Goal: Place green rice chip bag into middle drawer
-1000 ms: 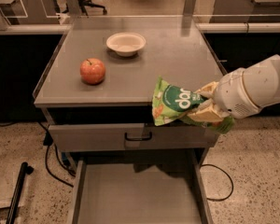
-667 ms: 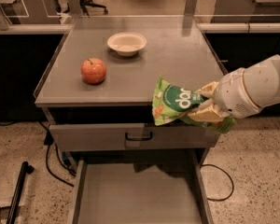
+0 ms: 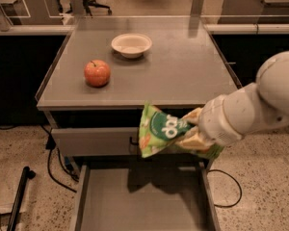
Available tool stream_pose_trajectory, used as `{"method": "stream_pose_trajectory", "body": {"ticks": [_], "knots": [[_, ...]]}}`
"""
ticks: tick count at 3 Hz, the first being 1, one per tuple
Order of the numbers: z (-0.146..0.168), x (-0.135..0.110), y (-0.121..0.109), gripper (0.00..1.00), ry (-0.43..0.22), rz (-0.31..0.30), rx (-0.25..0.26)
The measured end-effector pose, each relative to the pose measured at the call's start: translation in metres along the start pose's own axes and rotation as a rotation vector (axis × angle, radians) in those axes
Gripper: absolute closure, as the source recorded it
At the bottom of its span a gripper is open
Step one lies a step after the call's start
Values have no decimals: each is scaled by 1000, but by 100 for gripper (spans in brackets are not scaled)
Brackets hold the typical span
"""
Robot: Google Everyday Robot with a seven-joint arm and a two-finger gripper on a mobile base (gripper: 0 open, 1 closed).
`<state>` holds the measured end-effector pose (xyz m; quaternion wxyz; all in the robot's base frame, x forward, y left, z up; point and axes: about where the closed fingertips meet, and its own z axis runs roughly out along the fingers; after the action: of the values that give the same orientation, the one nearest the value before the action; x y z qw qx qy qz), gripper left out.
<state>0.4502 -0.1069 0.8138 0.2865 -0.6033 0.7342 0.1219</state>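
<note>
Green rice chip bag (image 3: 160,129) is clamped in the gripper (image 3: 191,129), pinched around its middle, with the logo side up and the rest of the bag sticking out on both sides. The gripper hangs just in front of the tabletop (image 3: 183,76) edge, with the arm coming in from the right. The bag is in the air above the open middle drawer (image 3: 139,203) and not touching it. The closed drawer front (image 3: 91,141) sits just behind and left of the bag. The apple (image 3: 97,72) and bowl (image 3: 131,44) are on the tabletop, well apart from the bag.

Step, as I read it: carry is done, placing isn't. Next move: lower straight down toward the drawer floor, stay between the side walls and off the drawer front, then let go low.
</note>
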Motion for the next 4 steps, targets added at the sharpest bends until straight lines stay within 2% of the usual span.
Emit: {"method": "stream_pose_trajectory", "body": {"ticks": [1,2,3,4], "knots": [[44,2,51,100,16,-14,-96],[73,11,87,100,21,-8,-111],[100,27,105,100,-12,10,-75],[124,46,103,100,-73,18,-17]]}}
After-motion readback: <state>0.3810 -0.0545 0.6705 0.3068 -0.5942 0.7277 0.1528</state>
